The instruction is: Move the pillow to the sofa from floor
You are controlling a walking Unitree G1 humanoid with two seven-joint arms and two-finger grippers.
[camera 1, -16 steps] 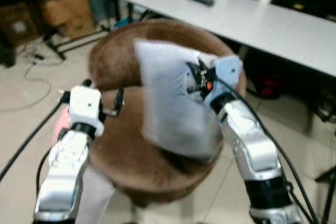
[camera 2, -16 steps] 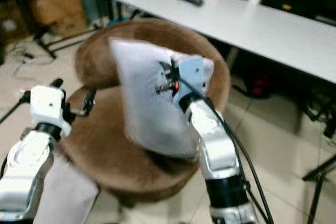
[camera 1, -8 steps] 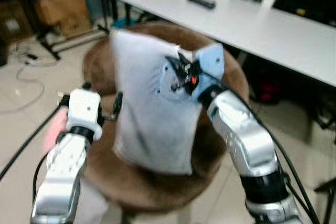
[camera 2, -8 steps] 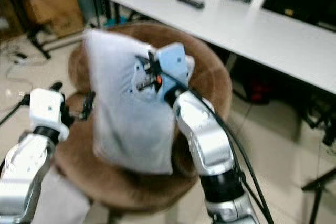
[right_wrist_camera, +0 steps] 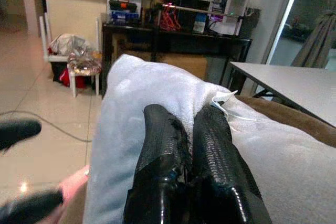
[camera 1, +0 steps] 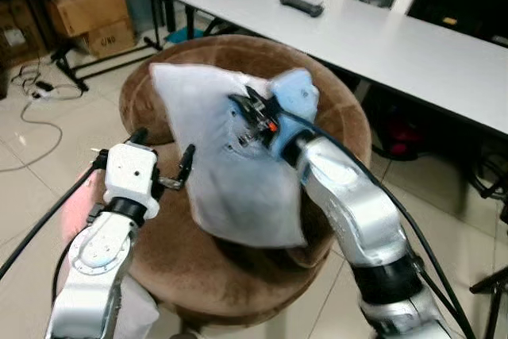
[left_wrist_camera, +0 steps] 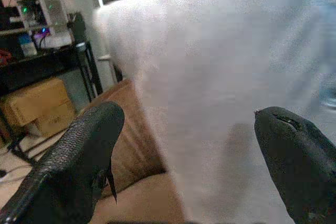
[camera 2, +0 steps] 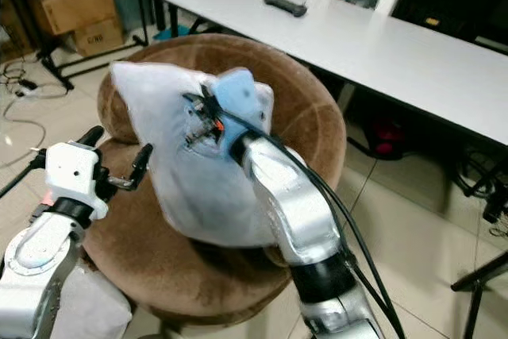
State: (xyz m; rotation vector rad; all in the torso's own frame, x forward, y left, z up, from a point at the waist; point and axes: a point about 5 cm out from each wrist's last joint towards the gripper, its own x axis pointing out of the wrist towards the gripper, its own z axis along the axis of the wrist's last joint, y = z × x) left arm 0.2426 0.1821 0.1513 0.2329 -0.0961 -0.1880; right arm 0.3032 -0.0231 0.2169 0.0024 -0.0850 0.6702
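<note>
The right gripper [right_wrist_camera: 184,145] is clenched on the pillow [camera 1: 238,172], its two black fingers [right_wrist_camera: 157,161] pressed together with a pinch of white fabric between them near the pillow's upper middle. The pillow hangs tilted over the round brown sofa [camera 1: 198,252], its lower corner at about 5 o'clock resting on or just above the seat, its top corner at 11 o'clock in front of the curved backrest. The left gripper [camera 1: 163,166] sits at 9 o'clock of the pillow, fingers spread wide and holding nothing; in the left wrist view its two fingertips [left_wrist_camera: 89,145] stand well apart with the pillow's white face just beyond them, and whether either tip touches the fabric cannot be told. A white table [camera 1: 413,37] stands behind the sofa at 1 o'clock, with a dark remote [camera 1: 302,5] on it. Cardboard boxes [camera 1: 83,9] sit on the tiled floor at 10 o'clock, beside a loose cable [camera 1: 36,113].
</note>
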